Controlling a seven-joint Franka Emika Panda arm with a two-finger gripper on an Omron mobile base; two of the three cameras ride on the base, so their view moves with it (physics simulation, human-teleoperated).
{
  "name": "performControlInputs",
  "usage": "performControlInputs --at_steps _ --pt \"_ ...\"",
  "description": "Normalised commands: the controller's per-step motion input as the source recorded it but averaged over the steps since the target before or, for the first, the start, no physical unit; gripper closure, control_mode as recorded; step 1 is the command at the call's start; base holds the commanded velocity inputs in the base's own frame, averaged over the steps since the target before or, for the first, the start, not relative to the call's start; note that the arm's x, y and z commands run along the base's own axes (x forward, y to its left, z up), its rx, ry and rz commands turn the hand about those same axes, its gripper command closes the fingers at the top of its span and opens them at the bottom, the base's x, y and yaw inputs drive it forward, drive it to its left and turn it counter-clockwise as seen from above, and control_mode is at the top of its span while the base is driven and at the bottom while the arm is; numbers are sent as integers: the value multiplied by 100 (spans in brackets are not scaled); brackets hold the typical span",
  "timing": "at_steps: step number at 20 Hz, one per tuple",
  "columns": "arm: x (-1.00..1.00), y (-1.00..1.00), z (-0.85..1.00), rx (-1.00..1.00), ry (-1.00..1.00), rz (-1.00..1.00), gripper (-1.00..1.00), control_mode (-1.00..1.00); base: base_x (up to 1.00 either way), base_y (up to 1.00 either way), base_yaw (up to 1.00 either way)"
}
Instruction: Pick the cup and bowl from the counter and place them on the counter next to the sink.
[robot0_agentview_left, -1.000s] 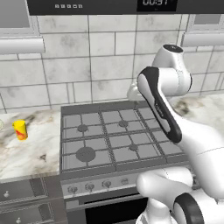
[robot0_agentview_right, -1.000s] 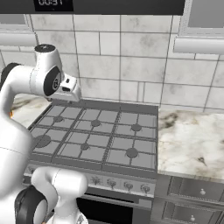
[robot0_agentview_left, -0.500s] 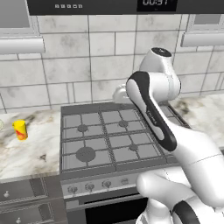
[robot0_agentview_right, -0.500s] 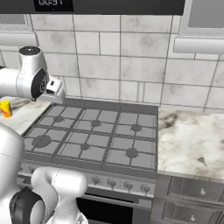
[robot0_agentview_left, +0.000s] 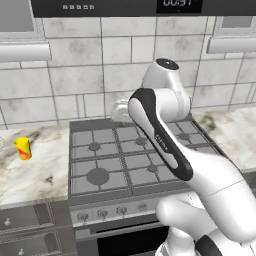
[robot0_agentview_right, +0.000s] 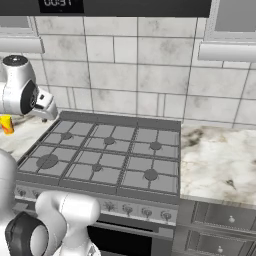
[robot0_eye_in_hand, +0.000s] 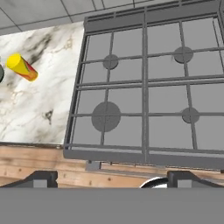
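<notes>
Yellow with a red-orange pattern, the cup stands upright on the marble bench left of the gas stove, well apart from my hand. Seen from my hand, the cup lies near the left edge on the marble, with a dark rounded edge of something just beside it that I cannot make out. My fingers are spread wide and hold nothing; they hang above the stove's front edge. From the right base view, the cup shows just beside my arm.
</notes>
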Motion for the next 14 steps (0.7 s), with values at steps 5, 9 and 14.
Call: performControlInputs --at_steps 5,9,14 --pt "-6 32 -3 3 -1 0 -100 -100 0 0 0" --pt "-13 40 -6 9 0 0 -100 -100 0 0 0" --pt "23 32 -5 4 1 1 -100 -100 0 0 0"
